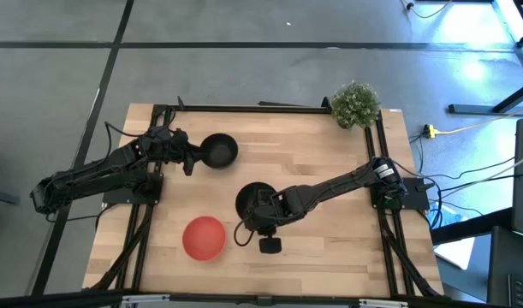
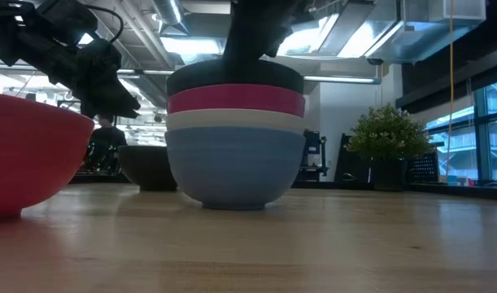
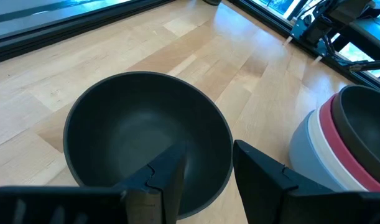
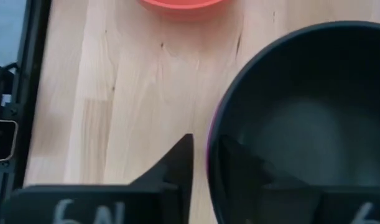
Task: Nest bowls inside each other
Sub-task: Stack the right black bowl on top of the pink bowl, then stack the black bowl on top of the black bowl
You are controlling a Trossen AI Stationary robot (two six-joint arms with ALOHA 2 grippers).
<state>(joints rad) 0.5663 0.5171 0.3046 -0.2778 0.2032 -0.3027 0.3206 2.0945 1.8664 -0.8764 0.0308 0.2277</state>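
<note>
An industrial lab or workshop: exposed ceiling ducts (image 2: 346,32), concrete floor (image 1: 244,77), loose cables (image 1: 466,128)

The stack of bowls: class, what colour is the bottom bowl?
Blue. The bottom bowl of the stack shows best in the low view.

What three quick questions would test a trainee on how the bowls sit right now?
1. True or false: the red bowl is already part of the stack.
2. Which colour is at the bottom of the stack? A blue, B white, C pink.
3. Which hand is at the lone black bowl?
Key: 1 false, it sits apart on the table. 2 A, the blue bowl. 3 the left hand.
</note>
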